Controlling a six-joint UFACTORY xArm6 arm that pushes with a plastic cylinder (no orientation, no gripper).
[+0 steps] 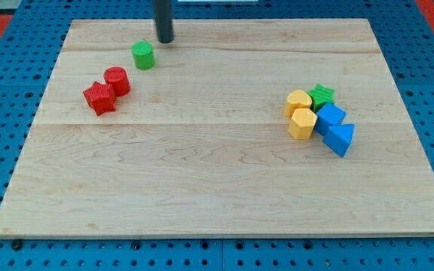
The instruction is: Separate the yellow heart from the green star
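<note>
Yellow heart (pixel 298 102) touches green star (pixel 322 95) at frame's right, my tip (pixel 165 41), bare rod grasping nothing, sits top left by green cylinder (pixel 143 55); approach step, next I cross over and wedge between them.

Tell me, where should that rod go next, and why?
Probably toward the view's right and down. My tip stands at the board's top, just above the green cylinder, far from the cluster where the yellow heart touches the green star. It must get there before it can push.
</note>
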